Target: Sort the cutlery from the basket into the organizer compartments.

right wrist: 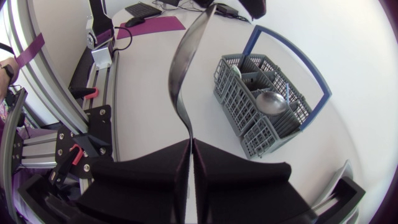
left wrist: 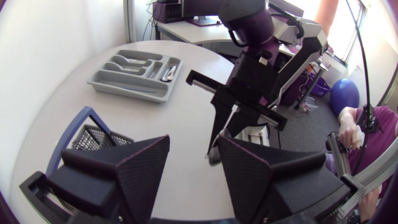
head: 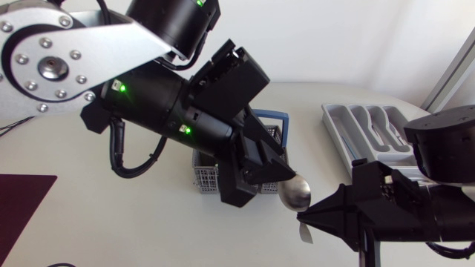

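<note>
A metal spoon (head: 295,192) hangs above the table between my two grippers. My right gripper (head: 312,217) is shut on its handle; in the right wrist view the spoon (right wrist: 182,68) rises ahead from between the closed fingers (right wrist: 155,168). My left gripper (head: 286,178) is at the spoon's bowl, its fingers (left wrist: 130,168) standing open, and the spoon (left wrist: 214,154) is just ahead of the gap. The grey cutlery basket (head: 206,178) with a blue handle lies mostly hidden under my left arm. It holds another spoon (right wrist: 272,102). The grey organizer (head: 371,130) sits at the back right.
A maroon mat (head: 22,200) lies at the table's front left. The organizer (left wrist: 134,74) holds a few pieces of cutlery in its compartments. The two arms crowd the middle of the table around the basket (left wrist: 87,134).
</note>
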### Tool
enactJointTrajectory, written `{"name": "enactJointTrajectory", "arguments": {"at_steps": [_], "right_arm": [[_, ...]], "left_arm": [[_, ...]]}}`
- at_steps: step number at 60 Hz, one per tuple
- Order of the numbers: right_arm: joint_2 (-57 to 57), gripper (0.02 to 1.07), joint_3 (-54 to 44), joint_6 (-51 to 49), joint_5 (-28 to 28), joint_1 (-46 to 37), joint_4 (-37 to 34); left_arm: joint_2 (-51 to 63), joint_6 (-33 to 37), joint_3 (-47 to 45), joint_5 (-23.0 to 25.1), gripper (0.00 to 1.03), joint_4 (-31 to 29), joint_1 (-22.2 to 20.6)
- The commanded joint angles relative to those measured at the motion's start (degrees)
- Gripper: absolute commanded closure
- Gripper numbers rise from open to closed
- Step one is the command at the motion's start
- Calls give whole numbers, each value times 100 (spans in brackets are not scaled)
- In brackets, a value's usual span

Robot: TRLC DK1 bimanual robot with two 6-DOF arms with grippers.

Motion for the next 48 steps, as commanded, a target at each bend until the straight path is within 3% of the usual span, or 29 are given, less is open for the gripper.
{"name": "enactJointTrajectory", "arguments": {"at_steps": [1,8,29,48], "right_arm": [[17,101,-37,-199,6,87,-124],[26,101,-55,-295,85,79,-274],[-36,101,-222,-691,173,-124,-564],[-159,101,-301,-1122,182,-695,-748]], "left_arm": [[-49,-167,-118,-436,39,161,-35],[-75,-290,-118,-876,32,284,-44],[-277,-509,-39,-1385,14,609,-9],[-488,-843,75,-1649,11,935,378]]}}
